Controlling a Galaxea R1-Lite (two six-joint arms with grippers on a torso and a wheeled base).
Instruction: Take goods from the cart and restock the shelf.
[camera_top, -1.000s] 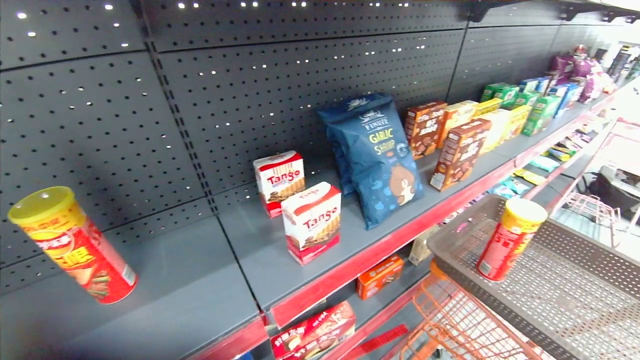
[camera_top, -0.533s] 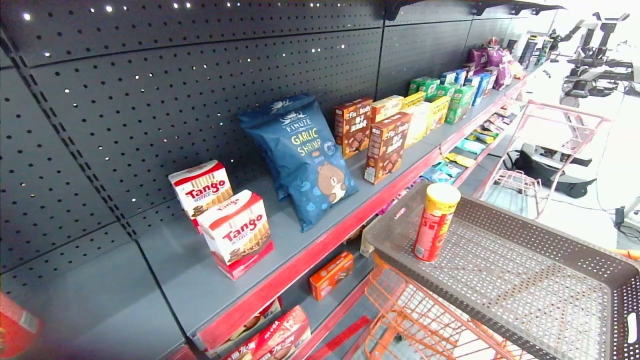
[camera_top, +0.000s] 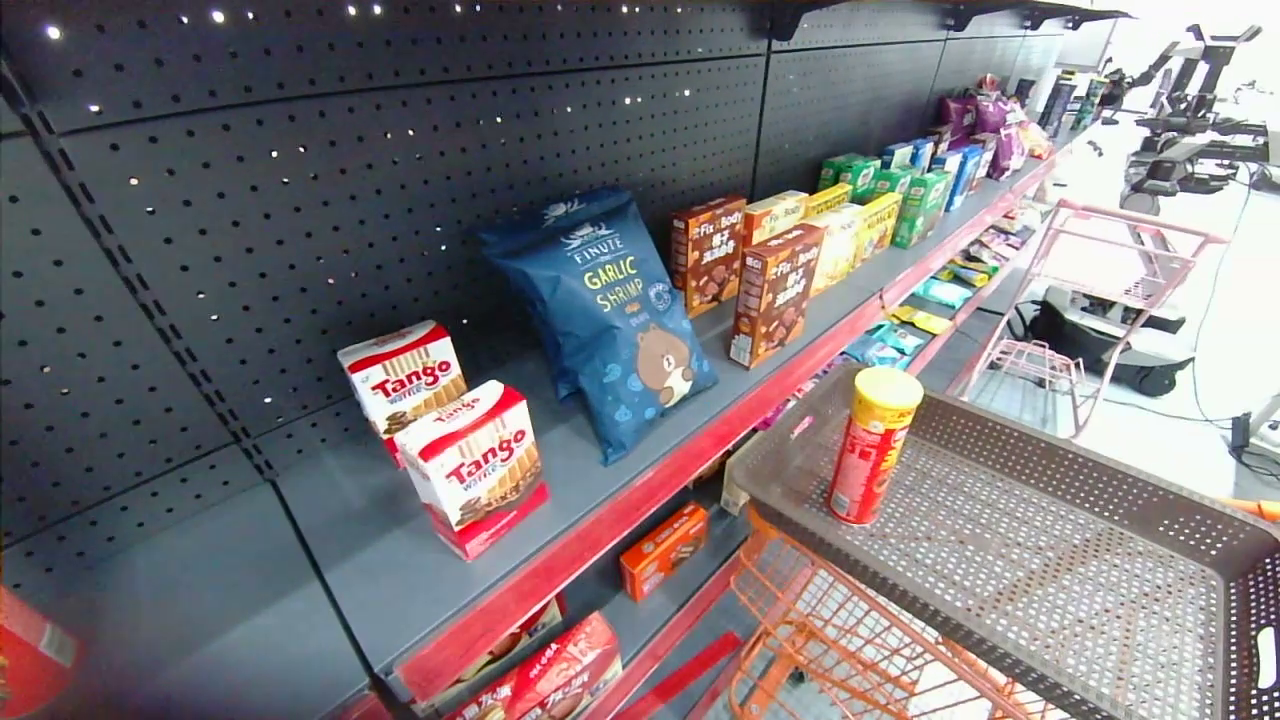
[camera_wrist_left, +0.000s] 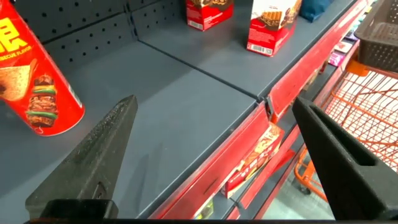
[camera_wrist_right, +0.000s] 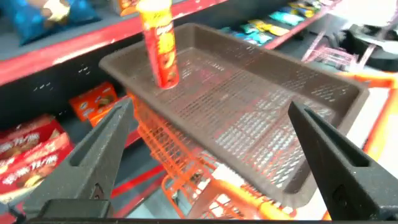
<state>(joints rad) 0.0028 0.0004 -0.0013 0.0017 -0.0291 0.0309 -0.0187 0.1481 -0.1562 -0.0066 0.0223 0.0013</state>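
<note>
A red cylindrical can with a yellow lid stands upright in a brown perforated plastic tray, near the tray's corner closest to the grey metal shelf with a red front edge. The tray sits on top of an orange wire cart.

The right gripper hangs short of the tray with its fingers spread wide and nothing between them; the can is farther off, in the tray. The left gripper is well apart from the tray, over the shelf's front edge, fingers also spread and empty.

A second red can stands on the shelf, far from the tray. Between that can and the tray stand two white-and-red wafer boxes and a blue snack bag.
</note>
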